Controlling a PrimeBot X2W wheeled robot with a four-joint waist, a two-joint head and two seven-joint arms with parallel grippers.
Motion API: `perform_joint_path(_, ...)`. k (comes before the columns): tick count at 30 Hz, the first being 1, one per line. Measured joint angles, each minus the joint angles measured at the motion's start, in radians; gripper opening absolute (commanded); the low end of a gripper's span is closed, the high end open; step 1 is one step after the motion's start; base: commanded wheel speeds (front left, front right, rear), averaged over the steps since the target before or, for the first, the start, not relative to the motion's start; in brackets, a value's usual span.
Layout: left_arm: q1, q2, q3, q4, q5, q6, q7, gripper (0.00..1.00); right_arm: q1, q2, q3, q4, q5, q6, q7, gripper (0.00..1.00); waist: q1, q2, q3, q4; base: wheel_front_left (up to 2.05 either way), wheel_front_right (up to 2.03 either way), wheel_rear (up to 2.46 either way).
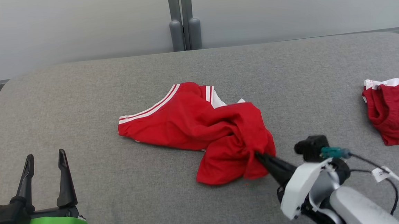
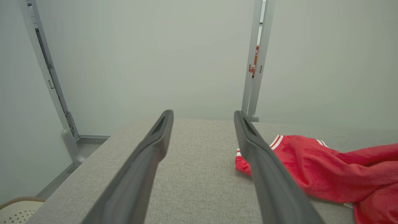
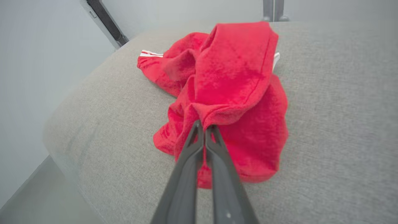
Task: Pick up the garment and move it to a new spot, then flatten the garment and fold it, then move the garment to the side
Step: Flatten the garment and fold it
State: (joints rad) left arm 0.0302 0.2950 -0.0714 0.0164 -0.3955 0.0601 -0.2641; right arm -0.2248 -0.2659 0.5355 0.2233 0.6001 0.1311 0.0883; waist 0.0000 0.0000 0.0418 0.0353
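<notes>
Head: garment (image 1: 194, 133) crumpled mid-table (image 1: 81, 98), red with white stripes. Right end effector (image 1: 259, 155) pinched on its near right edge. Left end effector (image 1: 45, 163) at lower left, fingers spread, holding nothing, well apart from it. Second garment (image 1: 397, 113) at the table's right edge
Left wrist: fingers apart over bare table, garment off to the right
Right wrist: fingers closed together on a bunched fold, the rest lying on the table

Grey fabric-covered bench (image 1: 81, 98). A crumpled red cloth with a white band (image 1: 395, 114) lies at the bench's right edge, partly out of view. Two grey upright posts (image 1: 184, 19) stand side by side just behind the far edge, against a pale wall (image 1: 59, 27). A pale perforated basket (image 2: 18, 211) sits low beyond the bench's left edge.
</notes>
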Motion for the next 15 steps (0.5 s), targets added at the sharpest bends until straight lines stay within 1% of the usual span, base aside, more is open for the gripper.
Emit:
perform_joint_path(2, 0.000, 0.002, -0.001, -0.006, -0.001, 0.000, 0.000, 1.00, -0.031, -0.043, -0.030, -0.050, 0.016, 0.000, 0.004, 0.00, 0.0000, 0.0000, 0.008, -0.004, 0.00, 0.00, 0.00)
perform_joint_path(4, -0.003, 0.003, -0.007, -0.009, -0.001, -0.007, 0.003, 1.00, -0.074, -0.099, -0.061, -0.071, 0.010, 0.000, 0.029, 0.00, 0.0000, 0.0000, 0.022, -0.006, 0.00, 0.00, 0.00)
perform_joint_path(8, -0.035, 0.003, -0.024, -0.011, -0.001, -0.017, 0.007, 1.00, -0.158, -0.165, -0.098, -0.090, 0.058, 0.000, 0.063, 0.00, 0.0000, 0.0000, 0.058, -0.006, 0.00, 0.00, 0.00)
perform_joint_path(11, -0.068, 0.000, -0.038, -0.009, -0.001, -0.026, 0.007, 1.00, -0.242, -0.222, -0.112, -0.058, 0.135, 0.000, 0.089, 0.00, 0.0000, 0.0000, 0.098, -0.002, 0.00, 0.00, 0.00)
perform_joint_path(15, -0.113, -0.012, -0.059, -0.001, -0.001, -0.040, 0.007, 1.00, -0.339, -0.301, -0.107, 0.027, 0.192, 0.000, 0.114, 0.00, 0.0000, 0.0000, 0.151, 0.011, 0.00, 0.00, 0.00)
